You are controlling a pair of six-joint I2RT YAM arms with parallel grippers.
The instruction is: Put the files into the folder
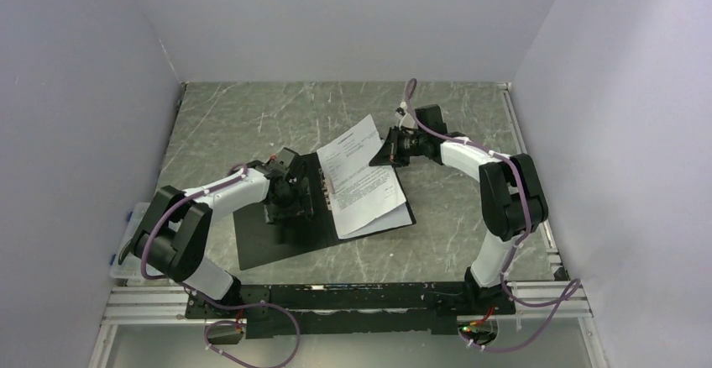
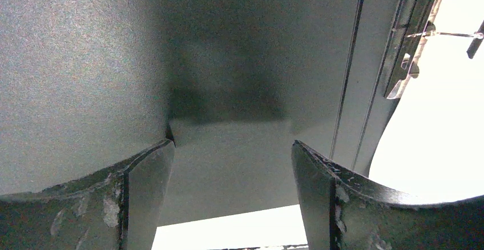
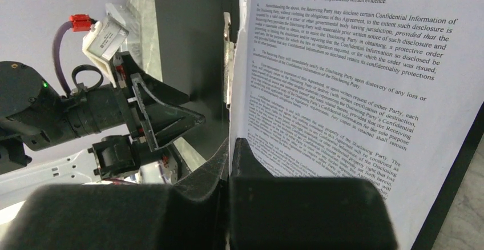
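Right now the right gripper has its two fingers pressed together on the edge of the files. The top sheet's margin runs straight down into the seam between them. From above, that pinch sits on the stack's right edge about midway along its length. The left gripper has its fingers spread wide with nothing between them. It is low over the folder's black left-hand flap, just beside the spine. Whether its tips touch the flap I cannot tell.

Outward from the grippers, the files lie on the right-hand half of the open folder, turned a little askew. A strip of black shows along their near and right sides. They are thin white sheets covered in dense black paragraphs, the lines legible in the right wrist view. At the near right corner more than one sheet edge seems to show, slightly fanned. The metal clip stands along the spine, close beside the left margin of the paper. The folder itself lies opened out, black inside up, at a slant on the grey marbled table between the two arms.
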